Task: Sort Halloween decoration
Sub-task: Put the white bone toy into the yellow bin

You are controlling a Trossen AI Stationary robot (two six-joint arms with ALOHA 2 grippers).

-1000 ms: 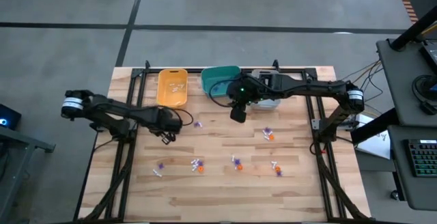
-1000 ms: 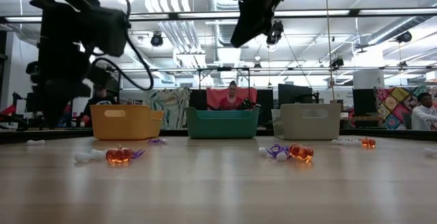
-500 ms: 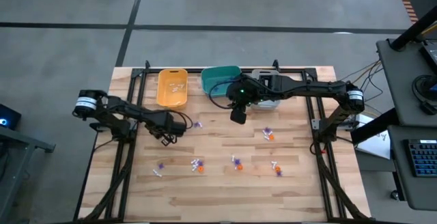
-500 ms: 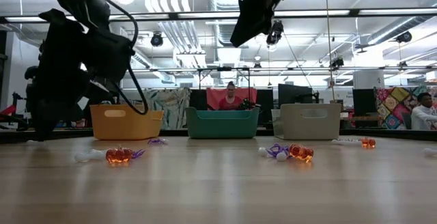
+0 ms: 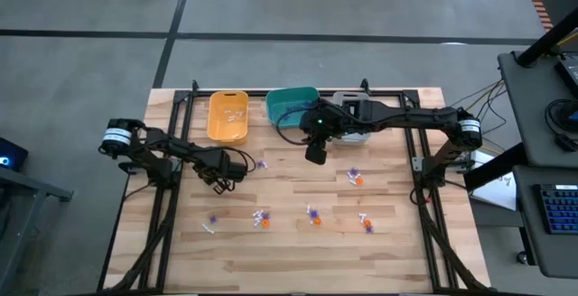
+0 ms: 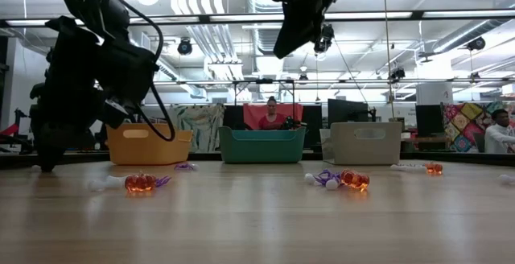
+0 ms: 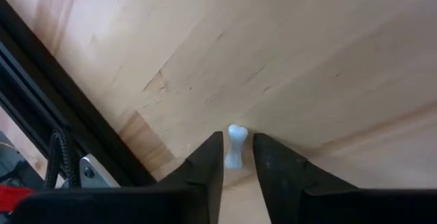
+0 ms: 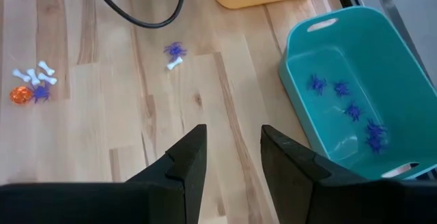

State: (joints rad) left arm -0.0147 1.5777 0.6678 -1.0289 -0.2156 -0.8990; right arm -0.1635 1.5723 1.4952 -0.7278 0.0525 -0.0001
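Note:
The Halloween decoration lies scattered on the wooden table (image 5: 397,251): orange, purple and white trinkets (image 5: 312,215), (image 5: 355,178), (image 6: 138,183). My left gripper (image 7: 237,161) is down at the table's left part (image 5: 221,183), pointing steeply down, open. A small white bone (image 7: 234,147) lies flat on the wood between its two fingertips; I cannot tell whether they touch it. My right gripper (image 8: 232,152) hangs open and empty high above the table (image 5: 314,154), just in front of the bins.
Three bins stand along the far edge: yellow (image 5: 228,115) holding white pieces, teal (image 8: 348,94) holding purple spiders, and grey (image 6: 366,142), partly under the right arm. A purple spider and a bone (image 8: 174,54) lie near the left gripper. Black frame rails (image 7: 61,108) border the table.
My left gripper has sunk toward the table and tipped more steeply downward, ending with its fingertips at the wood. My right arm has kept still.

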